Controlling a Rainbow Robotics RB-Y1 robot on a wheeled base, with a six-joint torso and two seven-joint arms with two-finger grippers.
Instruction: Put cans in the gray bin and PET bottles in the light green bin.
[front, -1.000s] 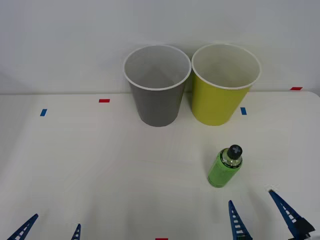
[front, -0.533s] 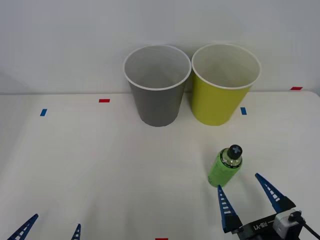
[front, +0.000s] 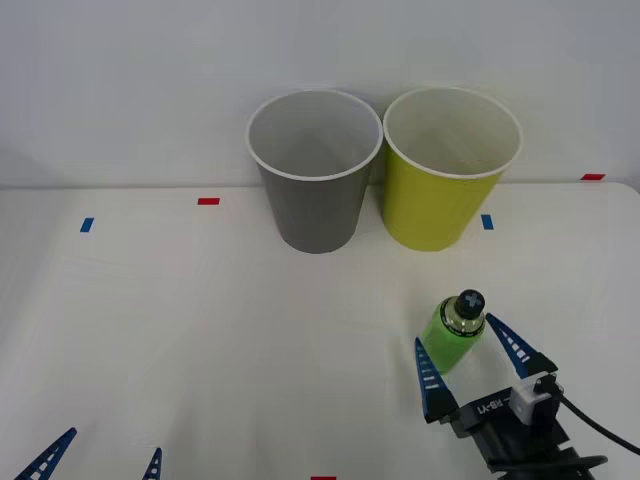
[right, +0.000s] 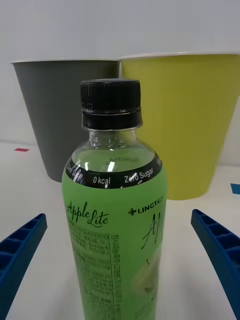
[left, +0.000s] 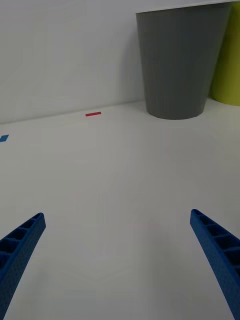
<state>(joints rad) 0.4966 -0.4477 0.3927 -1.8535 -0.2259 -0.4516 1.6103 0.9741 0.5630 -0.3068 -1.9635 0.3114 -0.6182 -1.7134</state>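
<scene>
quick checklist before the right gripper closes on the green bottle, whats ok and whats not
1. Bottle upright on the table, black cap on: ok.
2. Right gripper open, one finger on each side of the bottle: ok.
3. Bottle centred between the fingers: in the right wrist view it sits a little nearer one finger, with a gap on both sides: roughly ok.
4. Pads touching the bottle: not yet.
5. Light green bin upright, mouth open, beyond the bottle beside the gray bin: ok.
6. Left gripper open, low at the near left of the table, away from the bottle: ok.
</scene>
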